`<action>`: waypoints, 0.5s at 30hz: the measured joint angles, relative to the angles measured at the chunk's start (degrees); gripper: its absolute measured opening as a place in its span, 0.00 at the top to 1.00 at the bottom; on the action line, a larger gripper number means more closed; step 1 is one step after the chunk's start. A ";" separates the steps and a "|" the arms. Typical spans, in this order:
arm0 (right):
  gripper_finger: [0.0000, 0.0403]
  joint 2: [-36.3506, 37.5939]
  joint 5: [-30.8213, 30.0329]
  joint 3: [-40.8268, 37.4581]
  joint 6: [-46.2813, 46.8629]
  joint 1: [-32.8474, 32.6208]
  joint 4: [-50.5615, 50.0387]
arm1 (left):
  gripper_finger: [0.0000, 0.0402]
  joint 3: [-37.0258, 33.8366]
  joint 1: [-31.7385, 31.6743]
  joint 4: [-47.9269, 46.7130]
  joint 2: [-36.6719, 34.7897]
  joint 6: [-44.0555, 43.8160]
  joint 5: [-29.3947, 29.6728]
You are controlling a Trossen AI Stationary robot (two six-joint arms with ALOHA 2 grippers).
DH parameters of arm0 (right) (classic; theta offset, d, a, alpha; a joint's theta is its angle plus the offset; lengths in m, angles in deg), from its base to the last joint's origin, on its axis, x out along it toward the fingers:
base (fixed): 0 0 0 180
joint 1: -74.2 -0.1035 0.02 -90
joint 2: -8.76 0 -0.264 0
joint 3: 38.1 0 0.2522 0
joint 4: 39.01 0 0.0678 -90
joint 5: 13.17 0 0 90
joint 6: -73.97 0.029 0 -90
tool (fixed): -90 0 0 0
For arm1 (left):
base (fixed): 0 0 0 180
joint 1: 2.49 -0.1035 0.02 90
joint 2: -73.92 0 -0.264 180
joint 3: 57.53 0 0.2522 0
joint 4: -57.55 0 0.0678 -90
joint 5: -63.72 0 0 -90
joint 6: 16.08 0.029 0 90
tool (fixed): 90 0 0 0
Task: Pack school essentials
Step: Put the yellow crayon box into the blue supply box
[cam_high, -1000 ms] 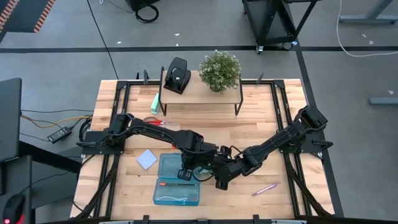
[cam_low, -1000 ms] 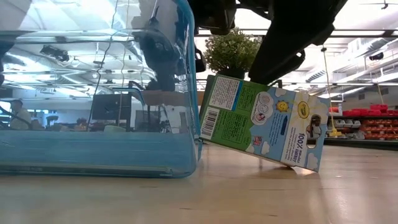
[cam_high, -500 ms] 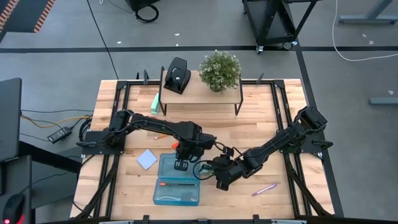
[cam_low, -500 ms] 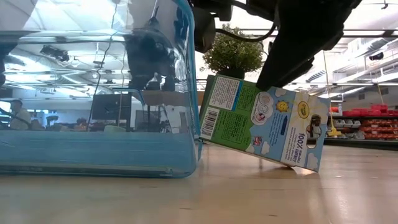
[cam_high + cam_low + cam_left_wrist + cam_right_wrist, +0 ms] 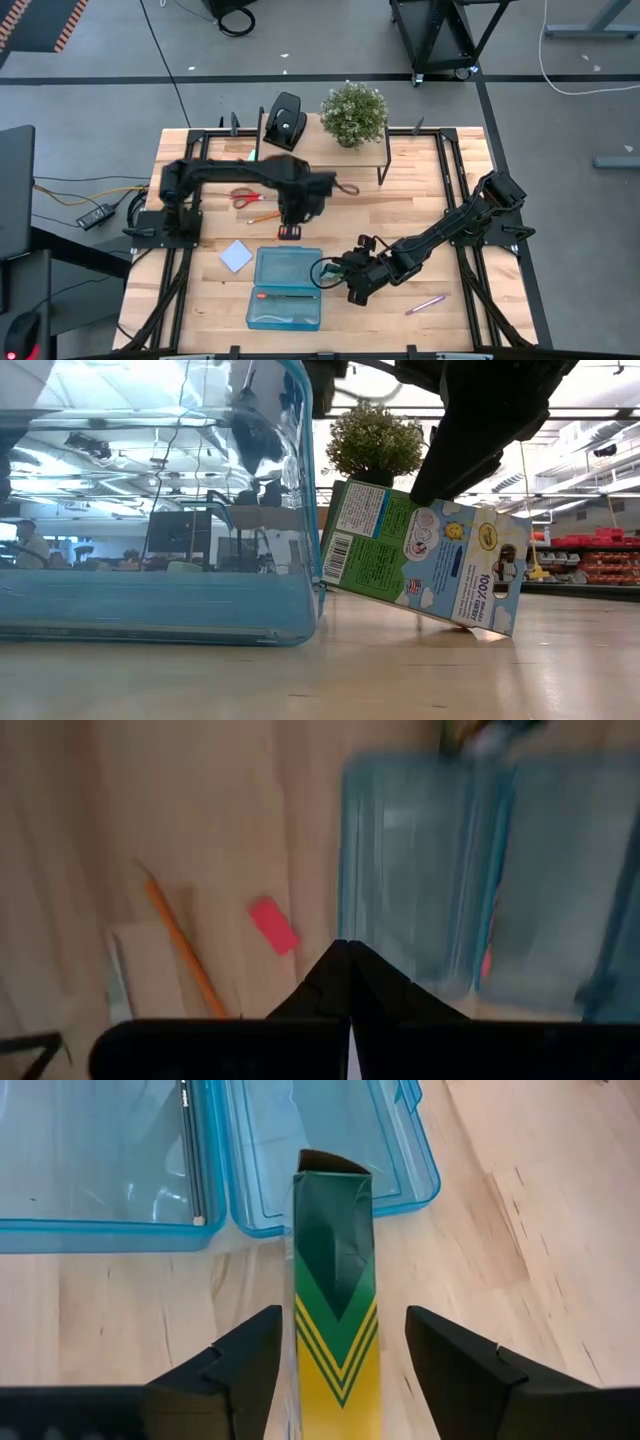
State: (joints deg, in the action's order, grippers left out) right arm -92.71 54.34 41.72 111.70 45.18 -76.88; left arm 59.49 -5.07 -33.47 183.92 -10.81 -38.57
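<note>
Between the right gripper's (image 5: 335,1355) wide-spread fingers stood the crayon box (image 5: 336,1295), unclasped, its far end against the blue case (image 5: 330,1150). Judged next: close, lift, tip it in. The left gripper (image 5: 289,231), shut and empty, hung over the pencil (image 5: 182,948).

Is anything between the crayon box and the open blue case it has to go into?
Nothing visible. The crayon box stands tilted between the right gripper's open fingers, its far end right at the blue case rim. The nearest compartment looks empty; a pencil lies in the other. The left gripper is off over the table, shut.
</note>
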 joint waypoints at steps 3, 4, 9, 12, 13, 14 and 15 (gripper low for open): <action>0.45 0.02 -0.01 0.00 -0.11 0.02 -0.01 | 0.99 -6.23 -0.52 7.26 -6.49 -3.53 0.05; 0.45 0.02 -0.01 0.00 0.02 0.02 0.01 | 0.99 -10.18 -0.36 10.62 -9.81 -5.29 0.06; 0.45 0.07 0.01 0.00 0.37 0.02 0.02 | 0.99 -31.52 1.20 30.01 -26.13 -16.38 -0.07; 0.45 0.07 0.03 0.00 0.29 0.00 0.03 | 0.97 -41.04 3.52 44.73 -33.50 -23.31 0.06; 0.45 0.08 0.03 0.00 0.32 0.01 0.03 | 0.97 -43.56 4.58 49.41 -34.97 -24.66 0.22; 0.45 0.09 0.07 0.00 0.22 0.02 0.03 | 0.96 -45.99 5.74 53.80 -35.93 -25.81 0.55; 0.45 0.09 0.18 0.00 0.22 0.02 0.03 | 0.96 -47.81 6.86 56.88 -36.39 -26.61 1.19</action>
State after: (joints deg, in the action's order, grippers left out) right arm -92.62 54.52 41.72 111.93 45.20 -76.85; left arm 11.67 1.80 23.41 147.53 -37.42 -37.38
